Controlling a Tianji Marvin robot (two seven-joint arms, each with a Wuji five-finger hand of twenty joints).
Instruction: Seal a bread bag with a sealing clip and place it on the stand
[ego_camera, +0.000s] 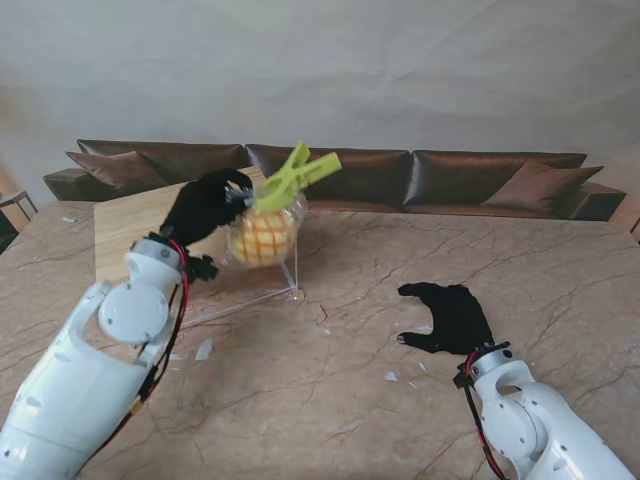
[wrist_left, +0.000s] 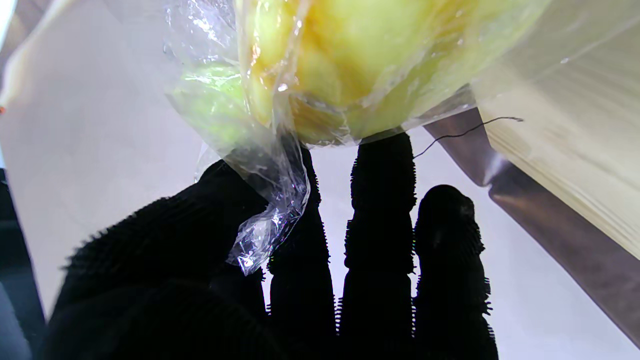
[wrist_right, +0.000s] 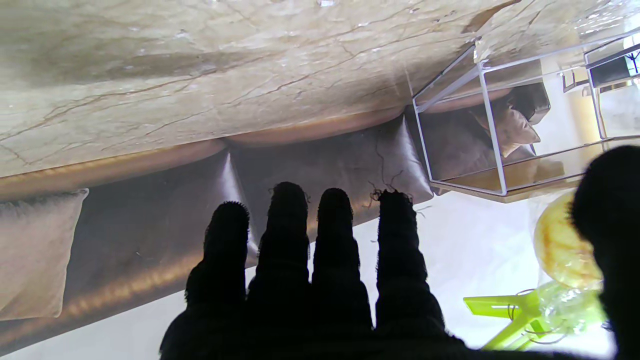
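Green clip (ego_camera: 296, 172) seals the bread bag (ego_camera: 264, 233), which the left hand (ego_camera: 205, 205) grasps by its neck over the clear stand (ego_camera: 262, 284), clip handles pointing toward two o'clock, while the right hand (ego_camera: 448, 316) rests spread and empty, well apart.

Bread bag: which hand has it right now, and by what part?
The left hand holds the bread bag by its gathered neck, beside the green sealing clip. The right hand is open, holding nothing.
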